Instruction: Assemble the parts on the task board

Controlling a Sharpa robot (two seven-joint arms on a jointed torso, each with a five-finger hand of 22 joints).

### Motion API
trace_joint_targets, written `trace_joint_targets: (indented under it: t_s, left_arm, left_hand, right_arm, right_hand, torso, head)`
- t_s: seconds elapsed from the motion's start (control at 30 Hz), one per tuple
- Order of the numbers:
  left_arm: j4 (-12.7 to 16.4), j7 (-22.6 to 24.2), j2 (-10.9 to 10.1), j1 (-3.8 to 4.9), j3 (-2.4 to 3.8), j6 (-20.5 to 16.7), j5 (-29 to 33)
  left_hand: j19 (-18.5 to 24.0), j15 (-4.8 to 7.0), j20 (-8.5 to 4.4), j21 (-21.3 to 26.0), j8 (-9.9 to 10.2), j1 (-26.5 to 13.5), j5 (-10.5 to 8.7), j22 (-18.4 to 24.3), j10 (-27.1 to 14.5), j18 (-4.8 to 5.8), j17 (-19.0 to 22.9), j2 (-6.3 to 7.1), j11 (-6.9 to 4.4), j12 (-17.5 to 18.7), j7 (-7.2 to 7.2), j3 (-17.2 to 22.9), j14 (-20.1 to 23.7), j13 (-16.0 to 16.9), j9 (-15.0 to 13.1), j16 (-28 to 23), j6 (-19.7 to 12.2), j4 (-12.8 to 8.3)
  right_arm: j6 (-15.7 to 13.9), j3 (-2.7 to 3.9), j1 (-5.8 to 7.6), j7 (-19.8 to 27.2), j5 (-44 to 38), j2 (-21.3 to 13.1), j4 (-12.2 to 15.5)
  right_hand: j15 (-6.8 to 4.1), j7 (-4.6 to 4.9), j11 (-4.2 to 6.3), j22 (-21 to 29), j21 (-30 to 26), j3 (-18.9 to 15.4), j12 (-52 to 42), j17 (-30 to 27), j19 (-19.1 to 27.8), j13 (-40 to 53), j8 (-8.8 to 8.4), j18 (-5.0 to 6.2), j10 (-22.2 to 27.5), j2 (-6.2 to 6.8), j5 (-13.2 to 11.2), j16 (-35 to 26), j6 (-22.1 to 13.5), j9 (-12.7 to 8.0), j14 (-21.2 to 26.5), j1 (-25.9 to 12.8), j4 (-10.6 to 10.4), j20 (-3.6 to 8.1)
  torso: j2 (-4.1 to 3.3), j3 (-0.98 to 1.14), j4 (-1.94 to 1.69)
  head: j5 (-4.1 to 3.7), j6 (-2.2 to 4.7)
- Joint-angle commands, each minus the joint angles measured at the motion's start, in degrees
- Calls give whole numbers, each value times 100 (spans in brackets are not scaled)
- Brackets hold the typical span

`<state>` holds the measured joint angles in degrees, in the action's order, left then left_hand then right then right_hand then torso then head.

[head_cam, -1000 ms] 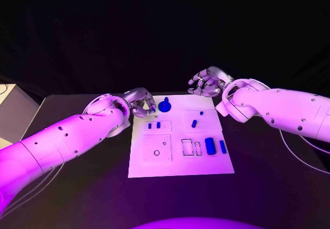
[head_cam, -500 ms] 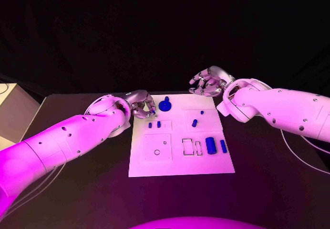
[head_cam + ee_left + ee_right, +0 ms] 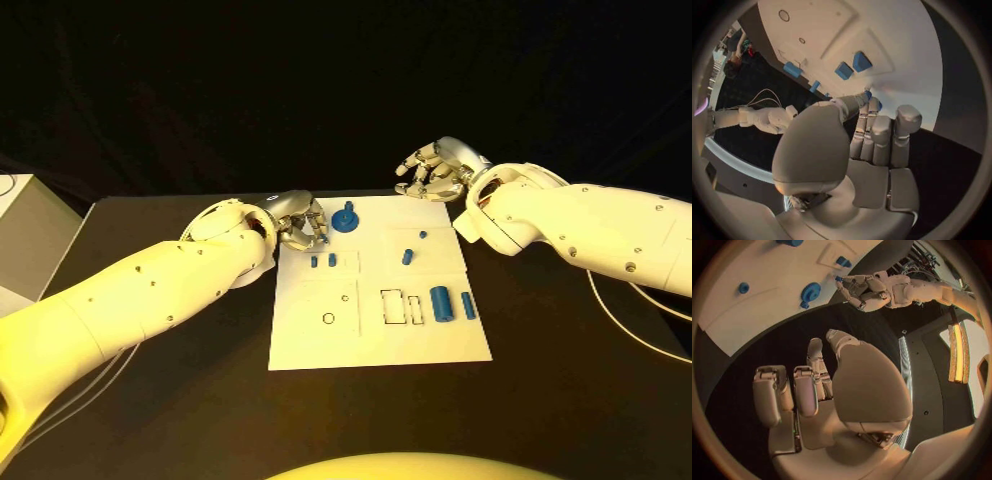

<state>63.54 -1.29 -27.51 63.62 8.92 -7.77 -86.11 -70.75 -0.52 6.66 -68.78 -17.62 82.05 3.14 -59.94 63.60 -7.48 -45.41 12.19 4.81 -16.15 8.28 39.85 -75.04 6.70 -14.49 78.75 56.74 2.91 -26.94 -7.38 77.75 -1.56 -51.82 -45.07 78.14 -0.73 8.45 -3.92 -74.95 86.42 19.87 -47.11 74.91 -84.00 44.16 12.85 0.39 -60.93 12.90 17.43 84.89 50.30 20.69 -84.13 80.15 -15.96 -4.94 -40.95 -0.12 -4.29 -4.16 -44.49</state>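
Observation:
The white task board (image 3: 378,340) lies in the middle of the black table. A round blue gear-like part (image 3: 345,217) stands near its far edge, two small blue parts (image 3: 323,261) in front of it, and two longer blue parts (image 3: 451,304) at the right. My left hand (image 3: 300,226) hovers at the board's far left corner with fingers curled; in the left wrist view its thumb and a finger pinch a small blue part (image 3: 869,94). My right hand (image 3: 433,170) hangs beyond the board's far edge, fingers loosely apart and holding nothing (image 3: 811,385). The right wrist view shows the gear (image 3: 809,291).
A pale box (image 3: 22,225) stands at the table's left edge. A thin cable (image 3: 635,330) trails over the table on the right. Outlined slots and a small round hole (image 3: 329,319) mark the board's near half.
My left hand has crept slightly toward the two small parts at the board's far left. The right hand has stayed where it was.

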Motion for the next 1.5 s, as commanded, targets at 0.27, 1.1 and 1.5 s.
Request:
trace_joint_targets:
  t_s: [0.27, 1.1, 1.5]
  left_arm:
    - [-21, 2, 29, -4, -4, 132, -39]
    - [-121, -26, 155, -17, -34, 181, -68]
    - [-202, -66, 189, -19, -39, 177, -124]
  left_hand:
    - [-20, -12, 9, -28, 23, -59, -14, -4, 63, 50, -6, 6, 4, 37, 14, 29, -36, -4, -14, -1, 44, 1]
    - [-12, -14, 9, -23, 30, -76, -15, 4, 67, 48, -6, 6, 8, 60, 20, 31, -37, -4, -18, -2, 39, -2]
    - [-16, -15, 9, -30, 34, -77, -15, -6, 74, 50, -16, -2, 10, 77, 24, 39, -41, -3, -22, 1, 38, -10]
  right_arm:
    - [19, 4, 0, 39, -46, -1, 8]
    - [20, 4, 0, 35, -46, 4, 19]
    - [19, 4, 0, 33, -46, 0, 26]
  right_hand:
    - [-33, 18, 45, -1173, -38, 35, 39, 547, -476, -5, 36, 67, 6, 40, 22, -38, 5, 7, -357, -15, -1, 33]
    - [-33, 18, 45, -1173, -38, 35, 39, 547, -476, -5, 36, 67, 6, 40, 22, -38, 5, 7, -357, -15, -1, 33]
    - [-33, 18, 45, -1173, -38, 35, 39, 547, -476, -5, 36, 67, 6, 40, 22, -38, 5, 7, -357, -15, -1, 33]
  torso:
    - [6, -9, -9]
    - [2, -6, 0]
    - [2, -6, -8]
  head:
    - [-15, -13]
    - [-43, -8]
    - [-65, -21]
